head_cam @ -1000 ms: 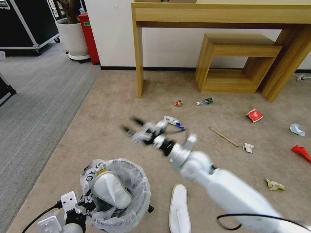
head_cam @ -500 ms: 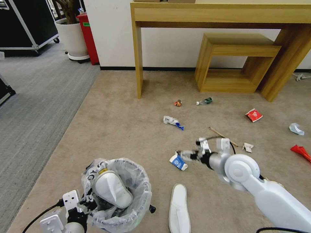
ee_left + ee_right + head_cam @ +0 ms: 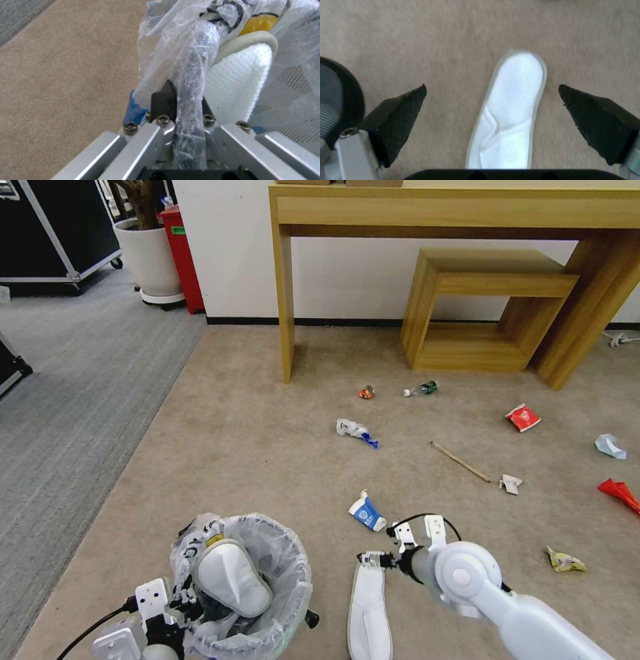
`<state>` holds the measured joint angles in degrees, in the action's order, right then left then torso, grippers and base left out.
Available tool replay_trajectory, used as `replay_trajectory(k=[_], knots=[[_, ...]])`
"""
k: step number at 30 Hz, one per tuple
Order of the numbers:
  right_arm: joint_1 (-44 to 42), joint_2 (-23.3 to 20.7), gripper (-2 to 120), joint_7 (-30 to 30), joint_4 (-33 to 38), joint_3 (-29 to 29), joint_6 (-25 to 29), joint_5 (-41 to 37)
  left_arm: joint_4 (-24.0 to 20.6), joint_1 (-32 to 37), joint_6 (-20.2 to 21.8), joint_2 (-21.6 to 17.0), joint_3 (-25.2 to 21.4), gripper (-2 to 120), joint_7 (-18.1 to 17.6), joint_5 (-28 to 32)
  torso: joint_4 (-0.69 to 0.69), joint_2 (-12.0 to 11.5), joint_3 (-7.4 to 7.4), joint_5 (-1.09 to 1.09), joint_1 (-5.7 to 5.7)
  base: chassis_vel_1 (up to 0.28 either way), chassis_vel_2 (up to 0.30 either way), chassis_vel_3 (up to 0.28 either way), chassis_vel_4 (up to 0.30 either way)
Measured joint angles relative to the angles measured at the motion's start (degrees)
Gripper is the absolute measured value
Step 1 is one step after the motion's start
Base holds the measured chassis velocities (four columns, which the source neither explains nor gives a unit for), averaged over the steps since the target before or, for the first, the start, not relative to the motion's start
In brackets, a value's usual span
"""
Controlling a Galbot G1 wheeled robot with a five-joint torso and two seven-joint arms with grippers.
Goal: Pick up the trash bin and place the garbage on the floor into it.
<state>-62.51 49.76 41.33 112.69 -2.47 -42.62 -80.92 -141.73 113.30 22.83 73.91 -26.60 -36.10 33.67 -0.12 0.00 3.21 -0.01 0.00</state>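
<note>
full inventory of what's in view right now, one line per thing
trash bin: 1, dark, white bag liner, near left on carpet side, held at rim
slippers: 2, white; one in the bin, one on the floor beside it
blue-and-white cup: 1, floor, just beyond the floor slipper
white-blue wrapper: 1, mid floor
bottle: 1, green label, near desk
wooden stick: 1, tan, right of centre
red packet: 1, right
desk: 1, wood, against wall
left gripper: shut on bin rim
right gripper: open, above the floor slipper
</note>
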Motion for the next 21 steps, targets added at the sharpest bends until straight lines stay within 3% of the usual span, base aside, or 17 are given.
replay_trajectory(k=[9, 21], knots=[[-2.7, 2.4, 100, 5.3, -2.7, -3.1, 0.3, 1.3, 0.0, 1.2, -0.4, 2.2, 1.1, 0, 0.6, -2.9, -0.01, 0.0, 0.0, 0.0, 0.0, 0.0, 0.0, 0.0, 0.0], [-3.8, 5.0, 100, 4.1, -6.4, -4.3, 0.4, 4.2, 0.7, 1.6, -0.8, 3.4, 2.0, 0, 1.1, -4.8, -0.01, 0.0, 0.0, 0.0, 0.0, 0.0, 0.0, 0.0, 0.0]])
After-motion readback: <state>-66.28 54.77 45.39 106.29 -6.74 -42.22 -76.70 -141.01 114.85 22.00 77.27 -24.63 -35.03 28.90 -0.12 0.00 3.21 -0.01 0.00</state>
